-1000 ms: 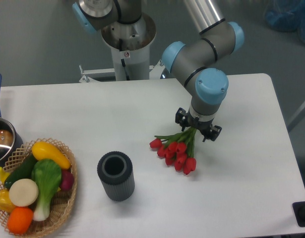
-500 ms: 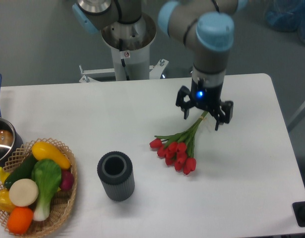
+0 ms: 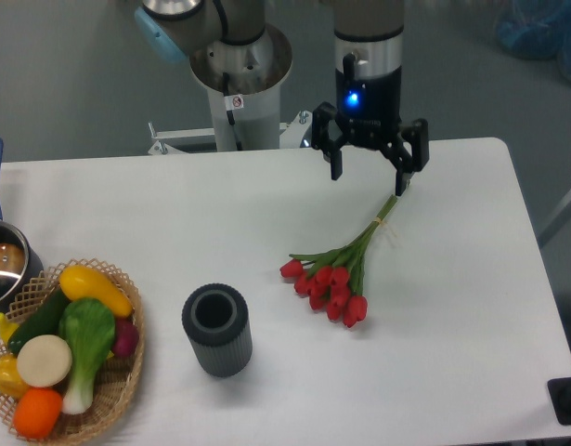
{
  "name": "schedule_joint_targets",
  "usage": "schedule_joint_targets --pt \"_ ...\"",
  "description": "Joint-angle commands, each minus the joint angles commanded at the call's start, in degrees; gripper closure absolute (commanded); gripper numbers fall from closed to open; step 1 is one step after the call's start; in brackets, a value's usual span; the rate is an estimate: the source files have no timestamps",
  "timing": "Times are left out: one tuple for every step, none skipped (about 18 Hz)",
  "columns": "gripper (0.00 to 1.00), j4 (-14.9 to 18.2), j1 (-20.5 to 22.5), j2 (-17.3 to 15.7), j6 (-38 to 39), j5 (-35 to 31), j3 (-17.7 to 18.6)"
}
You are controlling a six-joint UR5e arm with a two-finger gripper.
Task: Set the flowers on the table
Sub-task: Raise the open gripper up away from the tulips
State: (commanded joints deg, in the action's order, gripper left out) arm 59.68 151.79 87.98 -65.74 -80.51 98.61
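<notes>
The flowers (image 3: 336, 278), a bunch of red tulips with green stems, lie flat on the white table (image 3: 452, 353) right of the middle. Their heads point to the lower left and the stem ends to the upper right. My gripper (image 3: 369, 176) hangs above the table's far edge, over and behind the stem ends. Its jaws are spread wide and hold nothing. It does not touch the flowers.
A dark grey ribbed vase (image 3: 216, 330) stands upright left of the flowers. A wicker basket of vegetables (image 3: 64, 348) sits at the front left corner. A pot (image 3: 2, 265) is at the left edge. The robot's base (image 3: 239, 74) stands behind the table.
My gripper has let go of the stems, opened, and risen up and back towards the far edge. The flowers stay lying where they were.
</notes>
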Motion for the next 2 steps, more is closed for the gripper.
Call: schedule_joint_targets --pt "0.00 0.0 0.1 0.0 0.1 0.0 -0.1" --pt "0.00 -0.1 0.1 0.1 0.1 0.0 -0.1"
